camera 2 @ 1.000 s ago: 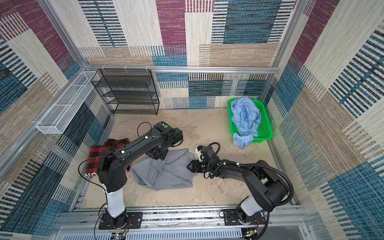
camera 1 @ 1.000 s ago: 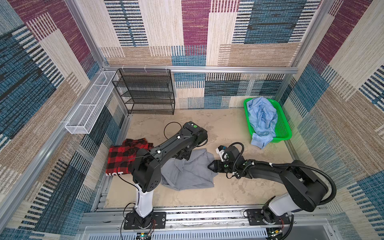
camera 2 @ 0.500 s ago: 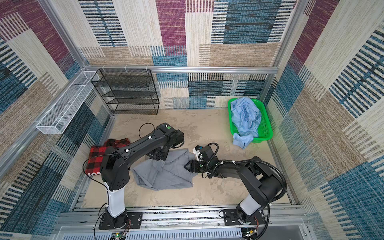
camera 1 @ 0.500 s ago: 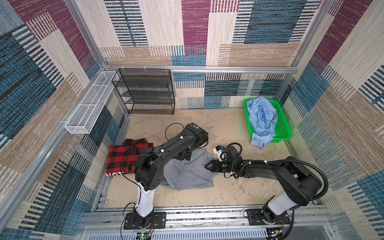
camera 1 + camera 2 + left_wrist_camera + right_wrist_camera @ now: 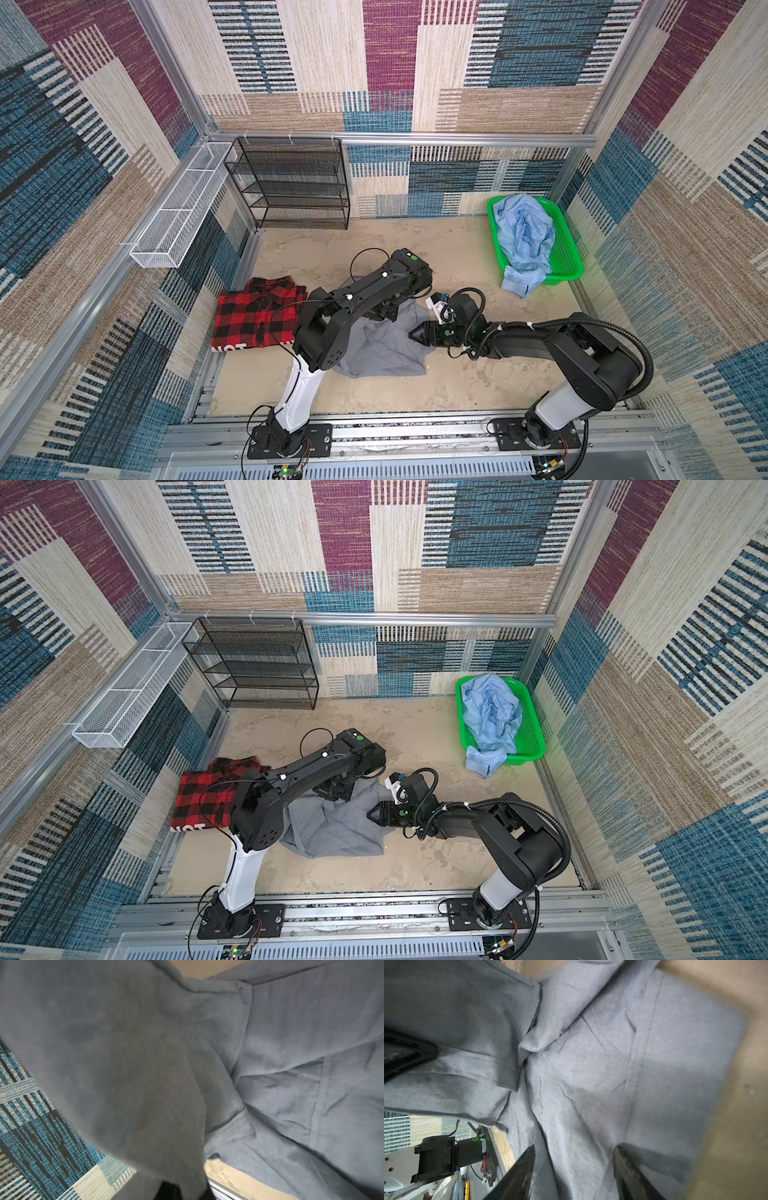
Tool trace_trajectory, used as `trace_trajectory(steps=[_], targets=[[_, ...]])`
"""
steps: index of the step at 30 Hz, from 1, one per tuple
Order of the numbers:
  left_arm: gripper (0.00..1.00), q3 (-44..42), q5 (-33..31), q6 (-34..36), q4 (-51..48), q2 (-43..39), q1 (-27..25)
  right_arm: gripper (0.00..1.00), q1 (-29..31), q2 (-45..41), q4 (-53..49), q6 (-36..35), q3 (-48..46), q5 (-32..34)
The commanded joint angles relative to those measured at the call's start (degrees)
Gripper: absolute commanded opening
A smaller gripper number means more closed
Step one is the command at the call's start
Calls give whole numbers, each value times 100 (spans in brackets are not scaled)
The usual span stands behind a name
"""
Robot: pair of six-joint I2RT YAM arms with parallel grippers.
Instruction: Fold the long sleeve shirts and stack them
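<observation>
The left gripper (image 5: 390, 313) held the plain grey cloth shirt (image 5: 380, 351) in closed jaws; the right gripper (image 5: 574, 1148) hovered over it, jaws parted.

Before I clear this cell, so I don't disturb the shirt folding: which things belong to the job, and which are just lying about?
Job: grey shirt, plaid shirt, light blue shirt.
Lying about: green basket, black wire rack, white mesh tray.

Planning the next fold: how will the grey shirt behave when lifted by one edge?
Probably floppy: the grey shirt lies creased and sags from the left gripper. Likely light, since one pinch raises a fold. Pushed, its loose layers may bunch.
</observation>
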Motion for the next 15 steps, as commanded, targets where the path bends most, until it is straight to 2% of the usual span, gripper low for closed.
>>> trace_trajectory(steps=[1,11,15], targets=[[0,150,203,-296,-861,81,-36,62,11,64,315,80,-34,-175],[0,991,481,-415,-855,720,-453,61,11,97,459,190,-130,-215],[16,1082,501,-508,-846,802,-516,61,11,113,451,181,-151,-195]])
